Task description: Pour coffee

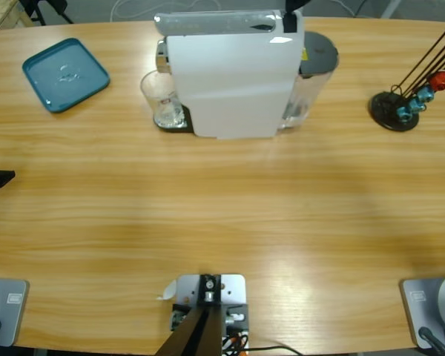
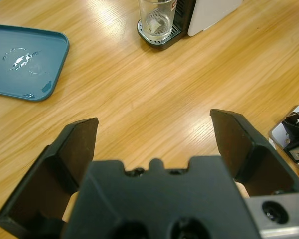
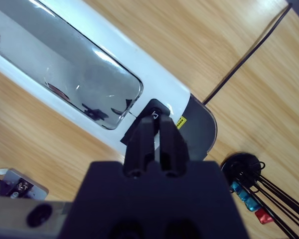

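Close in, my left tool (image 2: pixel 154 144) hangs over bare wooden counter (image 2: pixel 154 94) with its jaws spread wide and nothing between them. Ahead of it, off to one side, lies the teal tray (image 2: pixel 27 62), a few wet smears on its floor. Farther on, a clear glass (image 2: pixel 157 20) stands on the dark drip grate (image 2: pixel 157 39) at the foot of the white coffee machine (image 2: pixel 209 12); I cannot make out any coffee in the glass from here, only glints at its bottom.

My right tool (image 3: pixel 158 130) points down at the top of the coffee machine (image 3: pixel 94 84), jaws pressed together, tips at a small black button (image 3: pixel 154 110) just past the shiny lid panel. Beyond the machine's grey tank lid (image 3: pixel 202 129), a black stand (image 3: pixel 244 167) holds thin rods with blue and red capsules held along them.

From above, the glass (image 1: pixel 162 100) sits beside the machine's (image 1: pixel 230 74) front, well apart from the tray (image 1: pixel 65 74) and the stand (image 1: pixel 397 110).
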